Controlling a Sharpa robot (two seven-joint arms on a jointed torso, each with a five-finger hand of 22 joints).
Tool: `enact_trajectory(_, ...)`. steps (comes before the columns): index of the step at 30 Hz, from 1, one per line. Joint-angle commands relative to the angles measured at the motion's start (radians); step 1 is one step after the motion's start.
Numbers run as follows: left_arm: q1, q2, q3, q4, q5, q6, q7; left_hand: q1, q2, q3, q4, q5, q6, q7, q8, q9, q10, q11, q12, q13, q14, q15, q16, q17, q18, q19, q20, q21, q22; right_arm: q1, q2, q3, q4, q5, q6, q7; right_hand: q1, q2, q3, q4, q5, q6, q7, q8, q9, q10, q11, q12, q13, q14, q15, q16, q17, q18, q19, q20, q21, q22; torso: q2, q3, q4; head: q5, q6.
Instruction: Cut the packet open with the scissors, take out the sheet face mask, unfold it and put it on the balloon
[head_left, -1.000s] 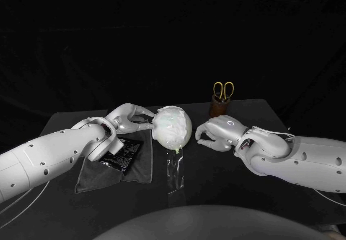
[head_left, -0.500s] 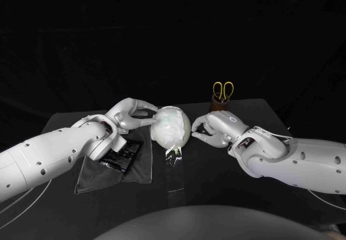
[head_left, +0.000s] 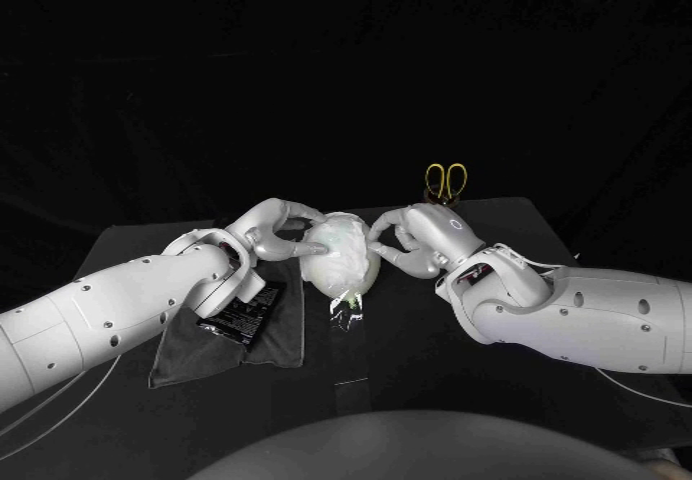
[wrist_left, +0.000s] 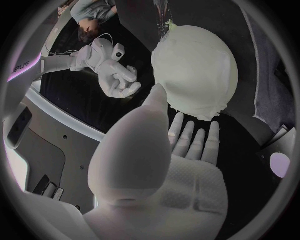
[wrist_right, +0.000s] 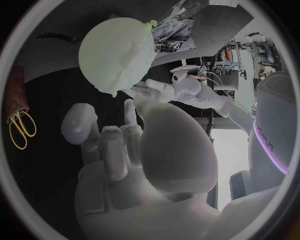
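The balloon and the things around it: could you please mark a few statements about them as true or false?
1. The scissors stand handles-up in a brown holder at the far side of the table. True.
2. The balloon is bare. False: a white sheet mask covers it.
3. The left hand and the right hand flank the balloon, one on each side. True.
4. The black packet lies under the right arm. False: it lies on a grey cloth beside the left arm.
5. The right hand holds the scissors. False: they are in the holder, and the hand is at the balloon.
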Motion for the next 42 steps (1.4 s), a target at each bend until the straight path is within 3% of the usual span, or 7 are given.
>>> enact_trajectory(1,-0.001,0.013,0.001,-0.009,-0.042,0.0,-0.012,0.003,-0.01,-0.003,0.001,0.002,-0.006,0.031,-0.006,-0.002,-0.005,0.002,-0.004,-0.001,-0.006,-0.001,-0.007,-0.001,-0.016,-0.006,0.002,-0.004,-0.002,0.002,0.022,0.001,-0.021,-0.017,-0.012,-0.034,-0.006,-0.009,-0.003,0.009,-0.001,-0.009,0.003,-0.007,-0.004,0.029,0.008,-0.007,0.178,0.105,0.008,0.003,0.263,0.009,-0.007,0.005,-0.007,0.127,0.0,-0.0003,0.001,0.001,0.0)
enact_trajectory(14,-0.002,0.033,-0.001,-0.026,-0.052,0.034,-0.053,0.006,-0.002,-0.002,0.0,0.002,0.0,0.03,-0.003,0.001,-0.009,0.001,-0.004,-0.001,-0.005,-0.003,-0.008,-0.001,-0.015,-0.007,0.001,-0.002,-0.003,0.004,0.105,0.002,-0.091,-0.047,0.058,-0.095,-0.058,-0.013,-0.028,0.014,-0.002,-0.009,0.01,-0.016,-0.018,0.021,0.017,-0.015,0.171,0.105,0.016,0.003,0.263,0.012,-0.017,0.013,-0.029,0.122,-0.002,0.0,0.0005,0.004,0.0)
enact_trajectory(31,-0.002,0.035,-0.001,-0.027,-0.049,0.052,-0.071,0.008,0.004,0.001,0.0,0.002,0.009,0.03,0.0,0.003,-0.008,0.002,-0.003,-0.001,-0.005,-0.005,-0.008,-0.001,-0.015,-0.007,0.001,-0.001,-0.003,-0.002,0.127,0.002,-0.114,-0.114,0.106,-0.189,-0.124,-0.025,-0.107,0.014,-0.001,0.007,0.007,-0.01,-0.03,0.015,0.016,-0.019,0.166,0.105,0.017,0.003,0.263,0.014,-0.022,0.017,-0.041,0.121,-0.002,0.0009,-0.0011,0.003,0.0)
enact_trajectory(42,-0.002,0.035,-0.001,-0.024,-0.044,0.057,-0.073,0.008,0.007,0.002,0.0,0.002,0.012,0.03,0.001,0.004,-0.005,0.002,-0.003,-0.001,-0.005,-0.006,-0.008,0.0,-0.015,-0.007,0.001,-0.001,-0.004,-0.006,0.14,0.002,-0.125,-0.143,0.14,-0.238,-0.158,-0.014,-0.188,0.016,-0.001,0.018,0.0,0.008,-0.034,0.011,0.01,-0.023,0.162,0.105,0.013,0.003,0.263,0.016,-0.024,0.014,-0.049,0.12,-0.001,0.0009,-0.0002,0.001,0.0)
